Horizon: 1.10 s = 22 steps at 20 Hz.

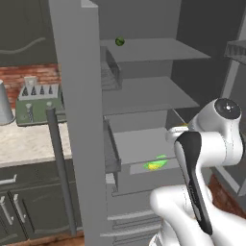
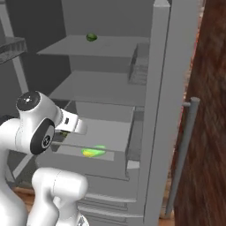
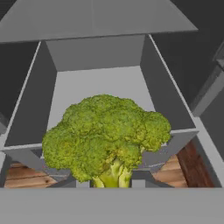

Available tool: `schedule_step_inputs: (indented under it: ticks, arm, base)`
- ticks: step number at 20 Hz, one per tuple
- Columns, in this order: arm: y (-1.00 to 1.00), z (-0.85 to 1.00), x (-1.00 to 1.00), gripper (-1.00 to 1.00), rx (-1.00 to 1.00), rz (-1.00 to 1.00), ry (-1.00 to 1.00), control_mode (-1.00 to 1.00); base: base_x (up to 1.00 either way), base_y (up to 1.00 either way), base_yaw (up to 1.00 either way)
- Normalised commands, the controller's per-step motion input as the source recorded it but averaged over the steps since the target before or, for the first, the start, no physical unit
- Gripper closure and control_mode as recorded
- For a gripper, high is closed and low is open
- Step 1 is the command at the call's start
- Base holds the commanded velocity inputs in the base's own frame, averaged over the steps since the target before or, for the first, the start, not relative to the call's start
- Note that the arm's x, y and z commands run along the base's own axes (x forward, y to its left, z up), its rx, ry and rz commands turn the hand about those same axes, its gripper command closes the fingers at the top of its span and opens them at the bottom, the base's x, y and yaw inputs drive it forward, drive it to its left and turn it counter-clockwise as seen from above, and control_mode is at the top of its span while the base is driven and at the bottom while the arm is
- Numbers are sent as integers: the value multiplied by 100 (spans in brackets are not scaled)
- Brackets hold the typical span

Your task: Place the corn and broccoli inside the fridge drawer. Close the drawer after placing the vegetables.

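The broccoli [image 3: 107, 135], green florets on a yellowish stalk, is large in the hand view. My gripper [image 3: 109, 184] is shut on its stalk, with the fingertips [image 3: 81, 184] just showing below it. It hangs over the near end of the open fridge drawer [image 3: 38, 103], a pale grey tray pulled out under the shelves [image 1: 139, 144] [image 2: 103, 132]. The corn [image 1: 156, 164] [image 2: 93, 152] shows as a green and yellow patch through the drawer's front panel. In both base views my white arm holds the hand at the drawer's edge.
A small dark green ball [image 1: 119, 42] [image 2: 91, 37] sits on the top fridge shelf. The open fridge door [image 1: 77, 120] with its bar handle [image 1: 60, 168] stands left of the drawer. A toaster [image 1: 38, 100] is on the counter. A brown wall [image 2: 207, 132] lies to the right.
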Motion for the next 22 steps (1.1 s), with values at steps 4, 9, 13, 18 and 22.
schedule_step_inputs:
  ticks: [4, 9, 13, 18, 22]
  arm:
    - [0, 0, 0, 100, 0, 0, 0, 100]
    - [0, 0, 0, 100, 0, 0, 0, 100]
    - [0, 0, 0, 100, 0, 0, 0, 100]
    - [0, -18, 30, 100, 0, 0, 6, -100]
    - [0, -46, 73, 100, -2, 10, 27, -100]
  base:
    - [27, -50, 24]
    - [7, -27, 12]
    - [1, -4, 0]
    - [0, 0, 0]
    - [0, 0, 0]
